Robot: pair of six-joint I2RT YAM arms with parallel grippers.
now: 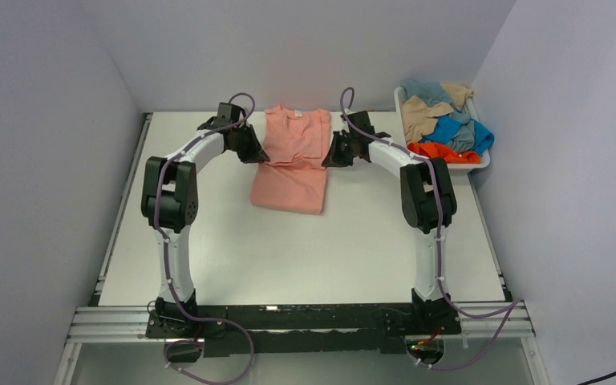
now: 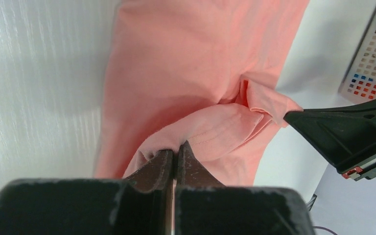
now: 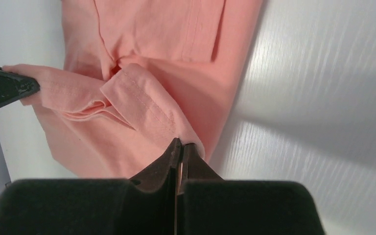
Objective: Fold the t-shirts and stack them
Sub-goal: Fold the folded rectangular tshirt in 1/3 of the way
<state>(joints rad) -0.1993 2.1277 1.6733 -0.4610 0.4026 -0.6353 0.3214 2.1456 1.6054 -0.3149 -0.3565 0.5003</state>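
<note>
- The bench (image 1: 305, 257) is white and broad, and it carries the salmon pink t-shirt (image 1: 289, 188) toward its far middle.
- The salmon pink t-shirt lies mostly flat with its collar at the far end. A bunched band of cloth crosses its middle.
- To the right of the salmon pink t-shirt, well apart from it, the white basket (image 1: 485, 163) sits against the wall.
- Inside it is a pile of t-shirts (image 1: 445, 124), heaped loose and unfolded: orange nearest, bright blue above that, tan and grey-blue at the back.
- Over at the shirt's left edge, the left end effector (image 2: 176, 147) has its jaws pressed together. A stitched fold of pink cloth is pinched right at the tips.
- On the shirt's right edge, the right end effector (image 3: 178, 144) mirrors it. Its jaws are fully closed and nipping a hemmed corner of the same shirt.
- The bunched band runs between the two tips. It looks raised a little off the layer beneath, though the wrist views don't settle how far.
</note>
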